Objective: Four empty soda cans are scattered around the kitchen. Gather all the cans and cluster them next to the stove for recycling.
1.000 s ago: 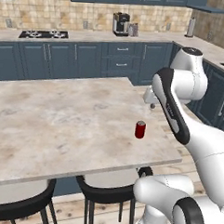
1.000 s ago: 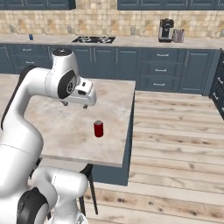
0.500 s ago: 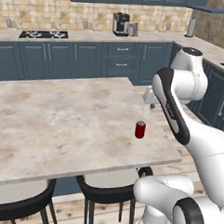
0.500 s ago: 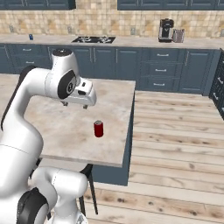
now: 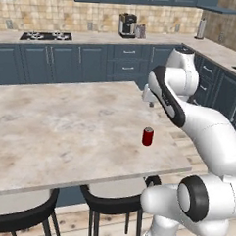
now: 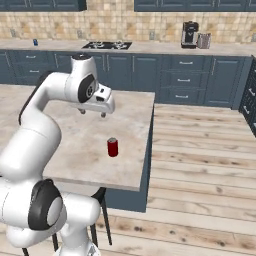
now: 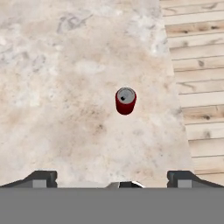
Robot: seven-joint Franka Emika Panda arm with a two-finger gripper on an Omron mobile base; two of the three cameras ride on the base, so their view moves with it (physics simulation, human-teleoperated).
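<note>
My two-finger gripper (image 6: pixel 92 112) hangs above the island with its jaws spread as wide as they go and nothing between them; in the hand view its dark fingertips (image 7: pixel 41 178) sit far apart at the bottom edge. Below and ahead of it stands the small bright red soda can with a silvery top (image 7: pixel 125 101), upright on the pale marbled stone island countertop (image 5: pixel 50 131), well clear of the fingers and not far from the counter's edge over the wooden plank floor (image 6: pixel 200 165).

I judge the step in hand to be the first pickup. The can sits right of the midline between my fingertips and further ahead, so I would first slide the hand until the silvery top is centred between the two tips, then descend straight down. I want the pads to meet the can's sides around mid-height, not at the rim, and to close gently: an empty can is light and thin, so it will probably tip if one finger touches first.

Beyond the island, the flat black glass cooktop with grey burners (image 6: pixel 107 45) lies on the far counter against the tiled wall, well apart from here, so the carry will need the base to drive. The black-and-silver coffee machine (image 6: pixel 189 34) stands further along that counter. A small blue can (image 6: pixel 35 42) may stand at its left end, too small to be sure.
</note>
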